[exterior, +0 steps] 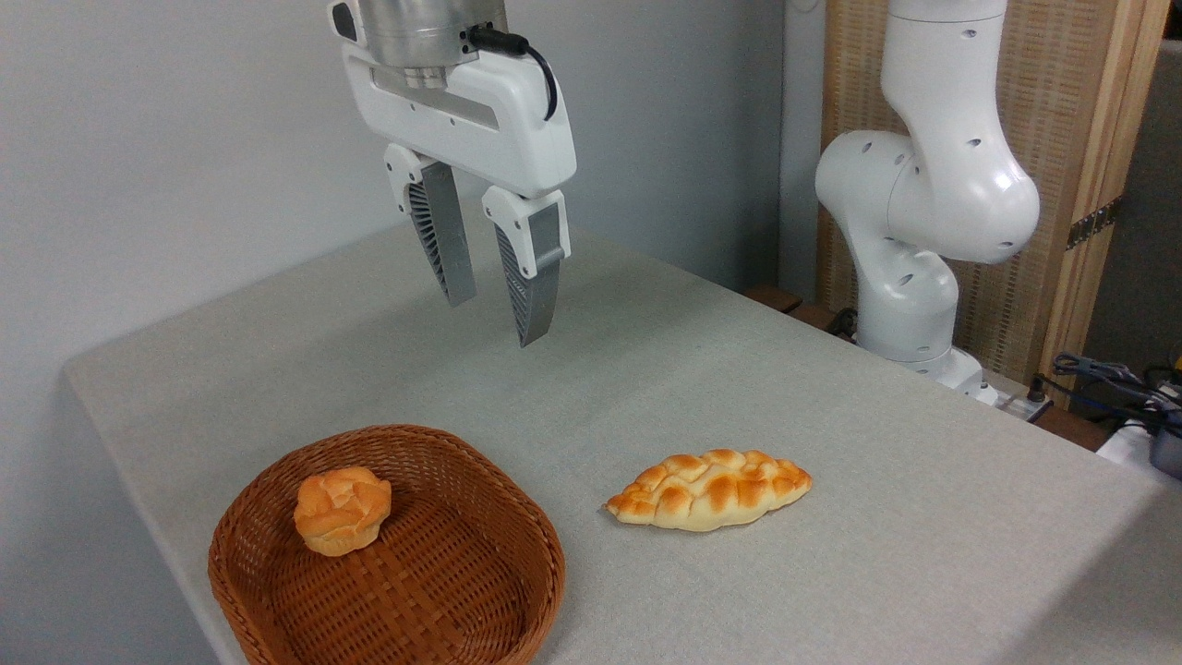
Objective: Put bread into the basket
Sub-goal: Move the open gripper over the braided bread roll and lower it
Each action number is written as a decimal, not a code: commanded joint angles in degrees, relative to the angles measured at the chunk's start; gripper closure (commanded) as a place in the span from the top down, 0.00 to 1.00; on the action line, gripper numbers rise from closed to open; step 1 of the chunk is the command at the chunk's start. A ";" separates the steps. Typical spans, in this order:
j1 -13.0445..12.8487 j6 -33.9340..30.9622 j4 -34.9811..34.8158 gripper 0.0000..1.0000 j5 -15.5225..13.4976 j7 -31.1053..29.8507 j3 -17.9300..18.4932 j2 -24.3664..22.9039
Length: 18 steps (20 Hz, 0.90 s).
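The bread (709, 489), a long braided loaf with golden-brown bumps and pale sides, lies on the grey table to the right of the basket. The reddish-brown wicker basket (517, 526) sits at the front left of the table. My gripper (497, 319) hangs high above the table, behind the gap between basket and loaf. It is open, with nothing between its two ribbed fingers (534, 277). It touches neither the loaf nor the basket.
A small round orange-brown bun (342, 510) lies inside the basket near its left side. The arm's white base (910, 286) stands at the table's far right edge. Cables and a device (1136, 406) lie at the right. The table's left edge (111, 388) is near the basket.
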 commanded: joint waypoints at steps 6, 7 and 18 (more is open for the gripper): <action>-0.21 0.05 -0.08 1.00 -1.26 1.85 0.44 0.43; -0.21 0.05 -0.69 1.00 -1.26 2.81 0.44 0.08; -0.13 12.79 -31.44 1.00 8.12 30.83 1.06 -12.32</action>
